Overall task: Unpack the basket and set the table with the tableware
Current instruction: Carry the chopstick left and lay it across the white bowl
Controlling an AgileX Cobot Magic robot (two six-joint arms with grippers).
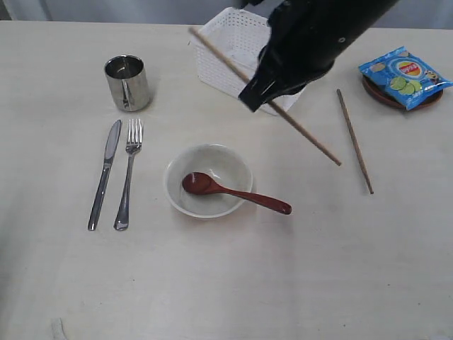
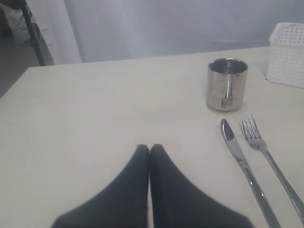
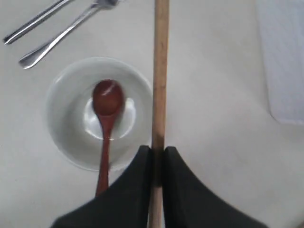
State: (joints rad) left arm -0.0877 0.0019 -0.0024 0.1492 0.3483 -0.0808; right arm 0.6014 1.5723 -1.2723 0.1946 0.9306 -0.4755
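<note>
The right gripper (image 1: 253,98) clamps the raised chopstick (image 1: 306,136) in the air between the basket (image 1: 221,58) and the bowl (image 1: 174,170). It is best lowered level, parallel and just beside the lying chopstick (image 1: 354,140) to the right, then released. The left gripper (image 2: 149,150) is closed on nothing.

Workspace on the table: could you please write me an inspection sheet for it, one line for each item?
Surface: table, pale, no spills seen.
Job's things: basket at the far edge, inside partly hidden by the arm; mug; knife and fork side by side; bowl with spoon resting in it; one chopstick lying flat; plate under the bag.
Clutter: chip bag on the plate; small pale scrap near the front edge.
Tools: right tool shut on the second chopstick, held above the table; left tool shut, empty.
Cables: nothing seen.
Surroundings: pale curtain behind the table.
</note>
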